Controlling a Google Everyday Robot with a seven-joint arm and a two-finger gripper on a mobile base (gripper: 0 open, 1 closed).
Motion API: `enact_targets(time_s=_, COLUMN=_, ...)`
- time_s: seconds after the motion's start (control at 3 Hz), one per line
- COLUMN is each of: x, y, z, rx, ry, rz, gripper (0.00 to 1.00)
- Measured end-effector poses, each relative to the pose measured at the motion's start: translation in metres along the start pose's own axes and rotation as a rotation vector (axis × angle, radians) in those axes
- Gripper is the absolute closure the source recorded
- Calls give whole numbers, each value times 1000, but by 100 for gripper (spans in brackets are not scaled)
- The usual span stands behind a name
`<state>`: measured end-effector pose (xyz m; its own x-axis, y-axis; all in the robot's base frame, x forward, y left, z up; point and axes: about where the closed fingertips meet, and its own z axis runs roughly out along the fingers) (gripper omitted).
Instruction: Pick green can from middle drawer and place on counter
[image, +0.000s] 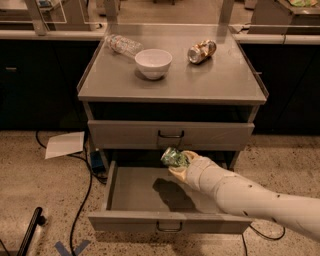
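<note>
The green can (173, 157) is small and shiny, and hangs tilted in the air above the open middle drawer (140, 192), just under the closed top drawer's front. My gripper (179, 164) comes in from the lower right on a pale arm (240, 192) and is shut on the green can, whose shadow falls on the drawer floor. The counter (200, 80) is the flat grey cabinet top above.
On the counter stand a white bowl (153, 62), a lying clear plastic bottle (122, 45) and a brown-gold and silver can (201, 51). The top drawer (171, 134) is closed. A sheet of paper (65, 144) and cables (85, 195) lie on the floor at left.
</note>
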<state>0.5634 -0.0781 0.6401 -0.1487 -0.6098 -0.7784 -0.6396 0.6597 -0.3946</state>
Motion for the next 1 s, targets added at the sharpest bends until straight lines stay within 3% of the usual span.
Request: enact_targets(time_s=1.0, x=-99, y=-63, z=-103, rx=195, ry=-8, rz=-241, gripper=100)
